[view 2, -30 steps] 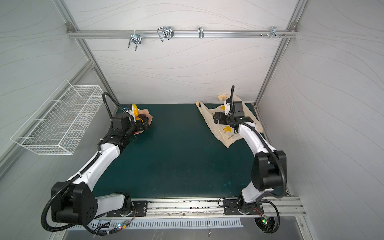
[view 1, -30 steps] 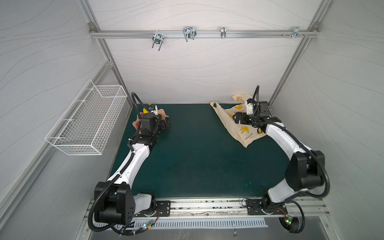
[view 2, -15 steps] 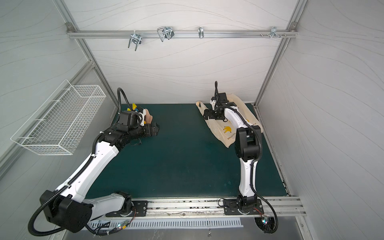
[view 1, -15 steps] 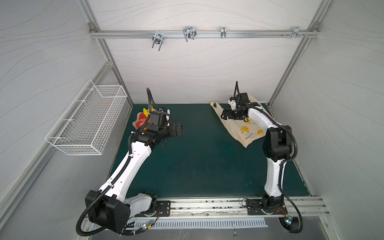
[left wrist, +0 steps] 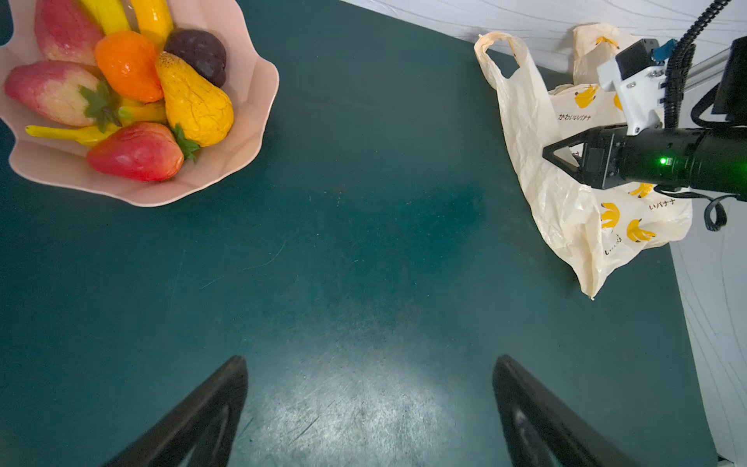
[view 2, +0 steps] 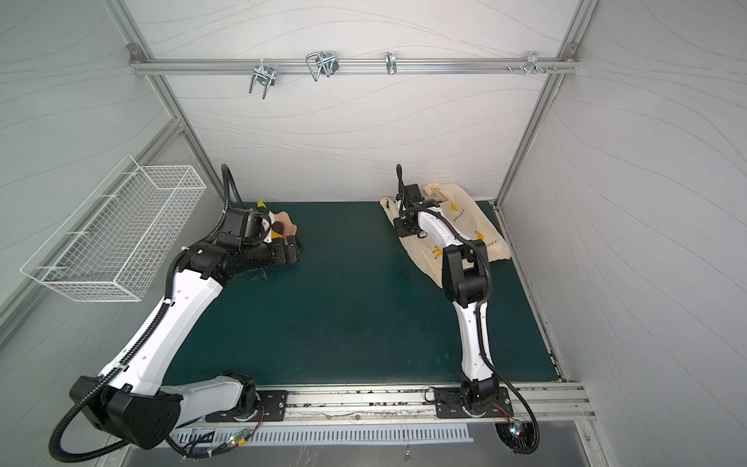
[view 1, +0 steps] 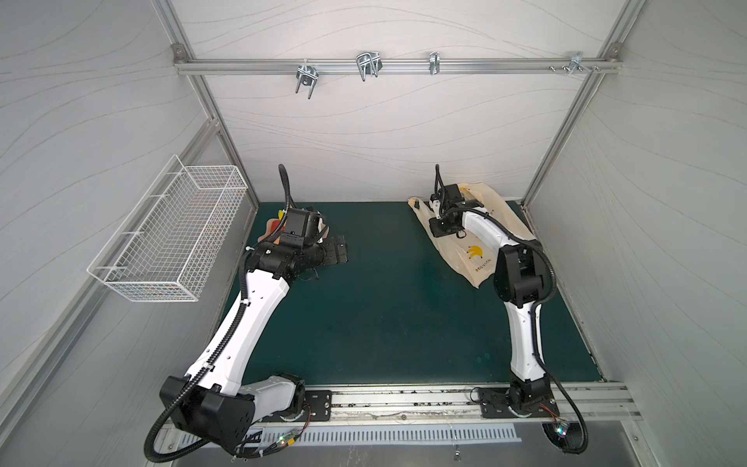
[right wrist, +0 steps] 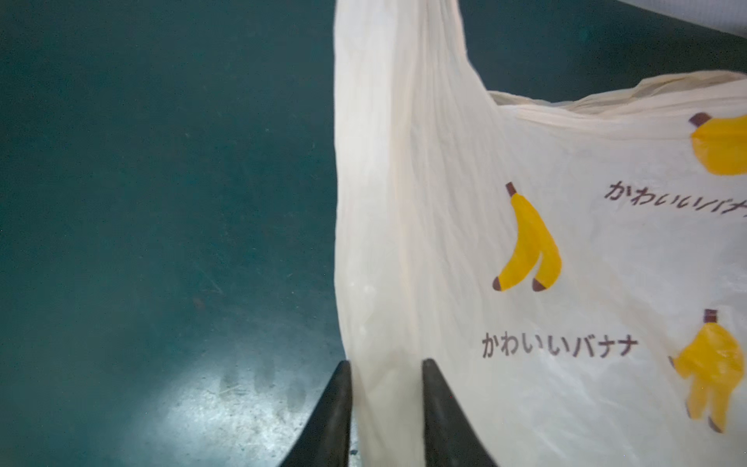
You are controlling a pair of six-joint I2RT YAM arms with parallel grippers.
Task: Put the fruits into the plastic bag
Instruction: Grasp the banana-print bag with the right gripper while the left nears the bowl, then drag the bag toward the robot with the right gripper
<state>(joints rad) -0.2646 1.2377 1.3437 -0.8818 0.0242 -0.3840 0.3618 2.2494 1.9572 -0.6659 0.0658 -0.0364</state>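
The fruits (left wrist: 133, 93) lay heaped in a wavy-edged pink dish (left wrist: 250, 133): a yellow pear (left wrist: 194, 105), an orange (left wrist: 127, 64), a red strawberry (left wrist: 135, 151), a dark purple piece (left wrist: 198, 50) and yellow bananas (left wrist: 105, 14) among them. None was in the plastic bag (left wrist: 566, 210). The bag lay flat and crinkled on the dark green surface (left wrist: 364, 242), well apart from the dish. In both top views it sat at the far right, by the back wall (view 1: 477, 258) (view 2: 465, 214), with the dish at the far left.

The right hand (right wrist: 384, 364) was low over the bag's side edge. Its fingers (right wrist: 335, 404) stood only narrowly apart, with a strip of the cream plastic running between them. Whether they actually pinched the plastic could not be told.

The left hand (left wrist: 370, 360) hung over bare surface near the dish, its fingers spread wide, holding and touching nothing.
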